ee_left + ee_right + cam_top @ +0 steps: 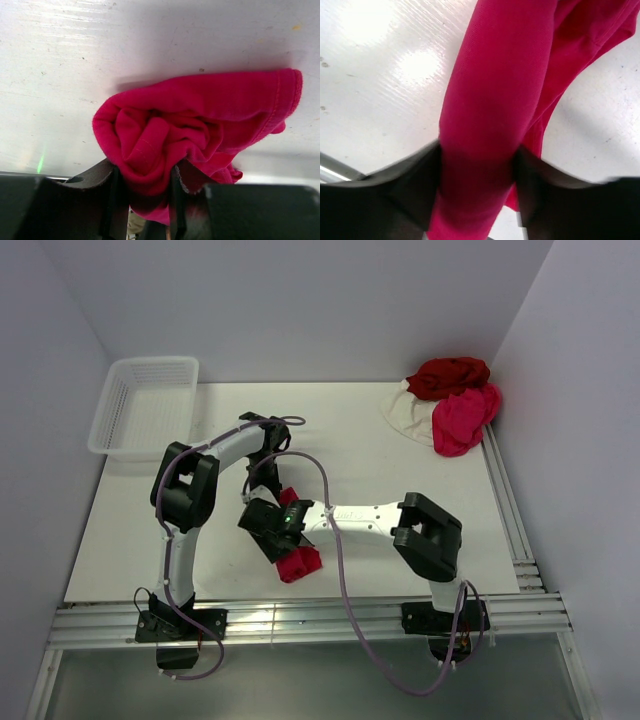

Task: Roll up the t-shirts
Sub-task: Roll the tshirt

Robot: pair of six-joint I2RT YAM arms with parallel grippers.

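Note:
The bright crimson t-shirt point(299, 563) is a rolled bundle on the white table near the front, between the two arms. In the left wrist view its bunched end point(200, 115) lies on the table, and my left gripper point(145, 195) is shut on a fold of it. In the right wrist view the roll point(495, 90) runs between my right gripper's point(477, 185) fingers, which are closing on it. In the top view the left gripper point(270, 495) and right gripper point(272, 535) meet over the shirt and hide most of it.
A pile of t-shirts lies at the back right corner: dark red point(447, 376), pink-red point(463, 418), whitish point(405, 412). A white mesh basket point(145, 405) stands at the back left. Metal rails point(510, 510) run along the right and front edges.

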